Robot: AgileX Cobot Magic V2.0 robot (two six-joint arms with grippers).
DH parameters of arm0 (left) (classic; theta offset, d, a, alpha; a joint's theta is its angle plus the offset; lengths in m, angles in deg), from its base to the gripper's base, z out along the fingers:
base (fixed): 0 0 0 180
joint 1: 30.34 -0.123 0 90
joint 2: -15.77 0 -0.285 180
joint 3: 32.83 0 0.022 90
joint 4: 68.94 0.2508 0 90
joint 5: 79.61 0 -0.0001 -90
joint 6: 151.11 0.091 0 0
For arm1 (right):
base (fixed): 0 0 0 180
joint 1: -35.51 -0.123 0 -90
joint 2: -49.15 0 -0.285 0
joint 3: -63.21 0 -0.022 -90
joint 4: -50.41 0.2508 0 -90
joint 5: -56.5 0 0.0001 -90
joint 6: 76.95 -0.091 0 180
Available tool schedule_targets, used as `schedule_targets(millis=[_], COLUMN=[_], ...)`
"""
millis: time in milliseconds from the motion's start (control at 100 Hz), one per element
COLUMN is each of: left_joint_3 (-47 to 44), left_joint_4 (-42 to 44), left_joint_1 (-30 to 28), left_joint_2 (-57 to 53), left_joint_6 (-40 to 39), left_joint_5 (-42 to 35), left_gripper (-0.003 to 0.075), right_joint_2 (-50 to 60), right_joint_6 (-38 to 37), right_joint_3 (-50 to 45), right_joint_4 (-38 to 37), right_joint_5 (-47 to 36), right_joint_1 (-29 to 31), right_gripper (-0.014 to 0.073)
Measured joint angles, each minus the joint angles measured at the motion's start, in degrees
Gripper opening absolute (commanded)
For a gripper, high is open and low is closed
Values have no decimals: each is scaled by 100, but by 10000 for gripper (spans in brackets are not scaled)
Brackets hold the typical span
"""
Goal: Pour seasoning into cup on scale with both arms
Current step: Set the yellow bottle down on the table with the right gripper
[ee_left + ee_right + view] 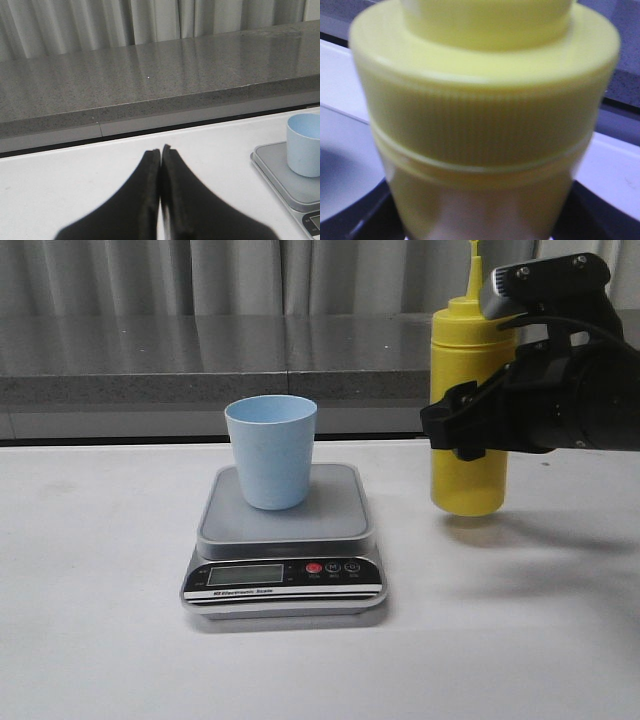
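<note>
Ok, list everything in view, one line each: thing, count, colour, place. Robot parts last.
cup: one, light blue, upright on the scale platform
scale: one, silver-grey with black front panel, centre of the table
seasoning bottle: one, yellow, upright to the right of the scale
table: one, white
ledge: one, grey speckled, behind the table
curtain: grey, at the back
right gripper: one, black, closed around the bottle
left gripper: one, black, fingers together, empty

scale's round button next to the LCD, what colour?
Red button on the scale's black front panel; front view shows it best.
</note>
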Motion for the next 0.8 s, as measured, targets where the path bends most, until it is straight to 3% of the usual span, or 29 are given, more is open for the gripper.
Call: schedule_targets(millis=[800], left_joint_3=[0], left_joint_4=[0], left_joint_1=[0], left_joint_2=[0], left_joint_6=[0], left_joint_5=[0], left_gripper=[-18], right_joint_2=[-567], right_joint_6=[-259], right_joint_3=[0], right_joint_4=[-353], right_joint_5=[-480], right_joint_1=[0], right_gripper=[277])
